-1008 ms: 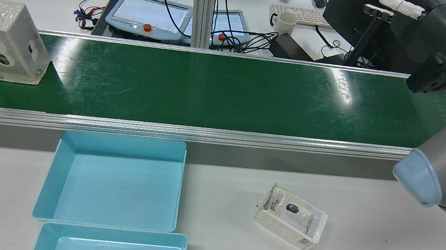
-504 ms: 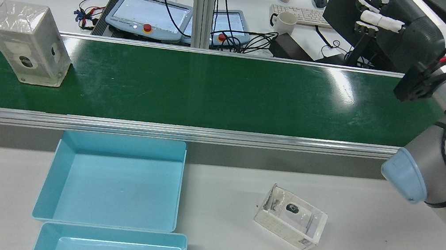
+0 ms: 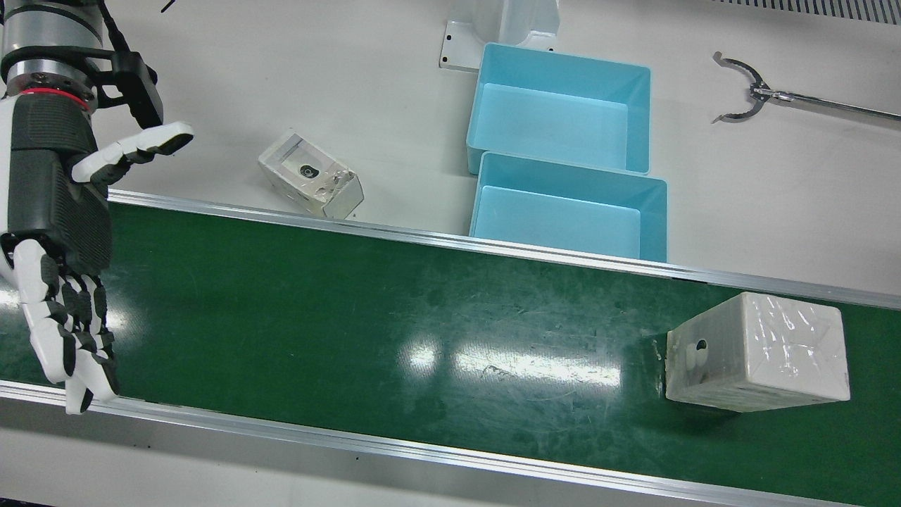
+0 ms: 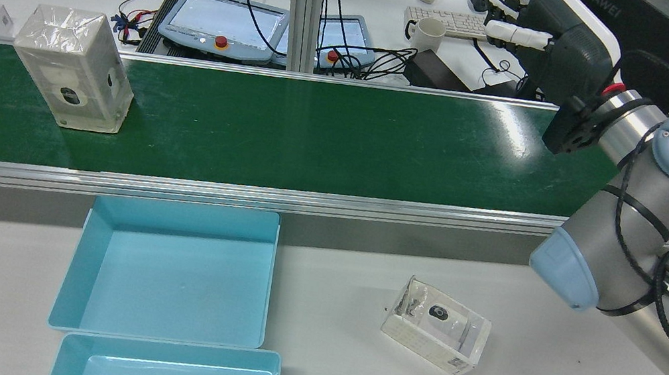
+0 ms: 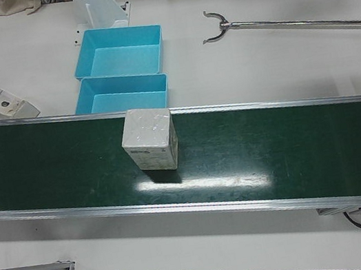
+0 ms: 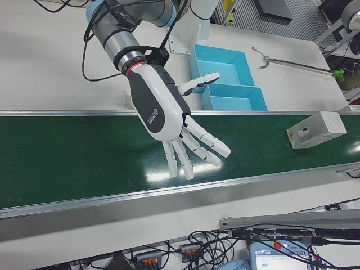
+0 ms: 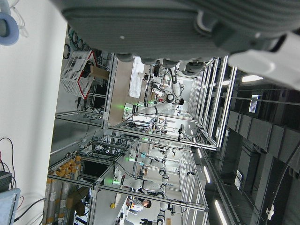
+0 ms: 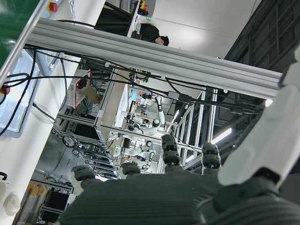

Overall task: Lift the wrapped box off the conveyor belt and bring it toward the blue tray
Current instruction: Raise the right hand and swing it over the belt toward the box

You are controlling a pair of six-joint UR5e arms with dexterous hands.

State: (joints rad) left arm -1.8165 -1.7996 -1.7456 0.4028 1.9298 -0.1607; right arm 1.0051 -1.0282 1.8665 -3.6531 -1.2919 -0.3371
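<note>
Hanging over the conveyor belt (image 3: 352, 317), right hand (image 6: 169, 121) with fingers (image 6: 194, 149) spread wide, holding nothing. Sitting upright on the belt, wrapped box (image 3: 757, 362), well apart from that hand. Lying near the belt edge, blue tray (image 3: 570, 218).

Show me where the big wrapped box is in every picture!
Front view: wrapped box, lower right, on the green belt.
Rear view: far left on the belt.
Left-front view: left of centre.
Right-front view: far right.
Left hand view: not in it.
Right hand view: not in it.
Shared landmark: the blue trays.
</note>
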